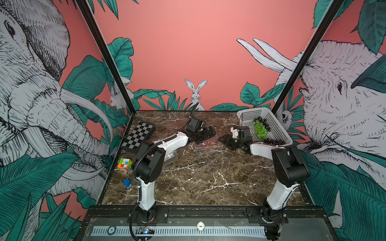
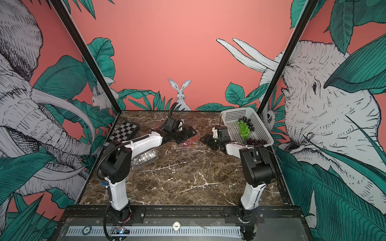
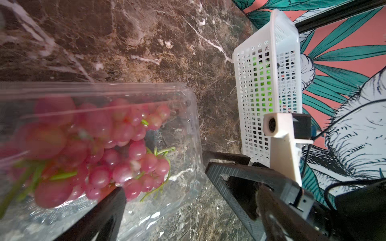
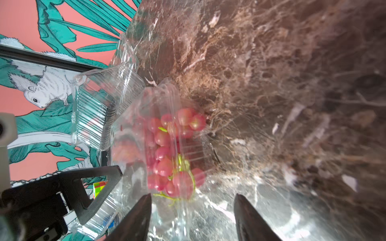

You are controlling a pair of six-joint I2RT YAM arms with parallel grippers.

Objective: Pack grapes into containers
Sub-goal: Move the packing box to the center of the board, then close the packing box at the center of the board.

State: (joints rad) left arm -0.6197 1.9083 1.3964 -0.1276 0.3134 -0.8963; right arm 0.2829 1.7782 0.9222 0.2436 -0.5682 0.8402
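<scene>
Red grapes (image 3: 117,150) lie in a clear container (image 3: 189,116); other bunches (image 1: 259,129) fill the basket (image 1: 244,112).

Left hand (image 1: 207,135) and right hand (image 1: 225,143) face each other (both spread).

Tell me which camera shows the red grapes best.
Right wrist: the red grapes sit fully in frame inside the clear container. Left wrist shows them closer but partly blurred; both top views show only a reddish patch.
</scene>
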